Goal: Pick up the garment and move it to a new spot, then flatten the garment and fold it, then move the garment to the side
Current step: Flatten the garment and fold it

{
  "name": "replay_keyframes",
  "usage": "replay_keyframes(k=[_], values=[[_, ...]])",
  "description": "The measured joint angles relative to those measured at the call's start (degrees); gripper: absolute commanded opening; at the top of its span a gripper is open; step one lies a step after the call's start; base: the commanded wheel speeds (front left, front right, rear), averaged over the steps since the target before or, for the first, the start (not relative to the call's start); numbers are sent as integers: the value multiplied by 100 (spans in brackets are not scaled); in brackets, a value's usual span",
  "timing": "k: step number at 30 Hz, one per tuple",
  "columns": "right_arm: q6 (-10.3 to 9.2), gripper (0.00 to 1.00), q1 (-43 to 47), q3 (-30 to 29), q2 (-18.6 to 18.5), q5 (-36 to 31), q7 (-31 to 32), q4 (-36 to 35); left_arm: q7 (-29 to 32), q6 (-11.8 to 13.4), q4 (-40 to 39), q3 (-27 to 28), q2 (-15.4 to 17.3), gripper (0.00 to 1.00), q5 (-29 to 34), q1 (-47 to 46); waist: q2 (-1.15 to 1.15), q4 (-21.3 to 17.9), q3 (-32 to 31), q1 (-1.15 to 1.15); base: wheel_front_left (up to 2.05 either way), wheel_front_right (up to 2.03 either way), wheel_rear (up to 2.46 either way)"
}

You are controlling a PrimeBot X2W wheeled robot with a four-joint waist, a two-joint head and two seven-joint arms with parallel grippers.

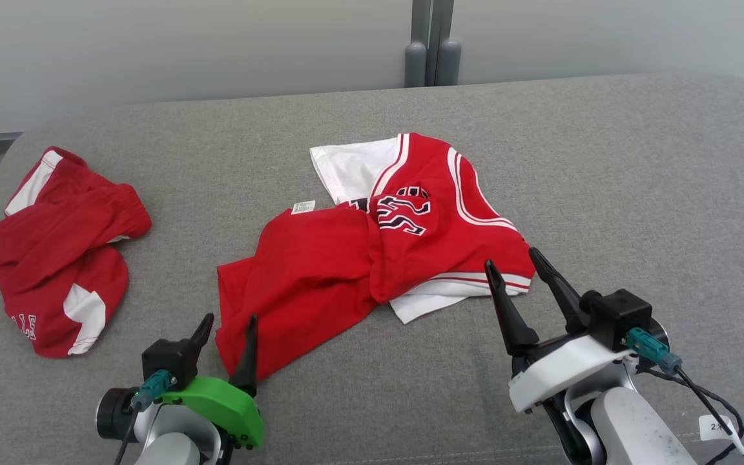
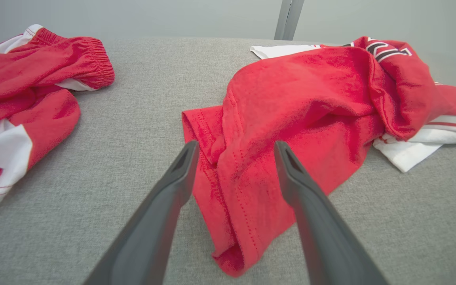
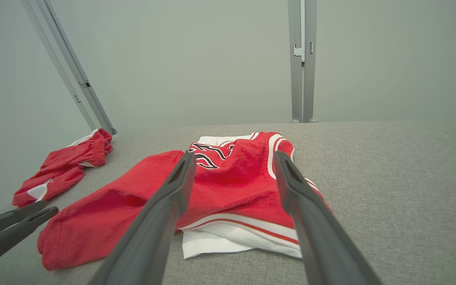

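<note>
The garment [image 1: 372,252] is a red and white jersey with black lettering, lying crumpled and partly folded over itself in the middle of the grey table [image 1: 604,194]. My left gripper [image 1: 230,320] is open at the garment's near left corner. In the left wrist view the red hem [image 2: 232,186] lies under and between that gripper's [image 2: 236,145] spread fingers, not gripped. My right gripper [image 1: 511,258] is open just off the garment's near right edge, by the white striped hem [image 3: 236,233]. Its fingers [image 3: 234,155] hold nothing.
A second red and white piece of clothing [image 1: 62,252] lies bunched at the table's left edge. Grey upright posts [image 1: 432,45] stand behind the table against a pale wall. Bare grey surface lies to the right of the garment and along the front.
</note>
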Motion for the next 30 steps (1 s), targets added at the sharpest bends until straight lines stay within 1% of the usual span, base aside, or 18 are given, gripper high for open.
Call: replay_keyframes(k=[3,8,17,22,30], values=[[0,100,-3,-98,1,-21,-1,62,-8,99,-508,246,9,100,175,132,0,22,2,0,0,0,0],[0,100,-3,-244,1,-62,-1,131,-8,198,-1015,567,0,100,410,362,0,51,-20,0,0,0,0],[0,100,10,-657,0,-136,30,328,-9,349,-1798,1323,-80,100,839,764,0,64,-50,0,0,0,0],[0,100,71,-950,-2,-229,109,531,-16,314,-1963,1624,-188,100,999,942,0,118,-50,0,0,0,0],[0,100,10,-1063,1,-276,193,851,-16,192,-2005,1833,-360,100,1221,1012,0,218,-33,0,0,0,0]])
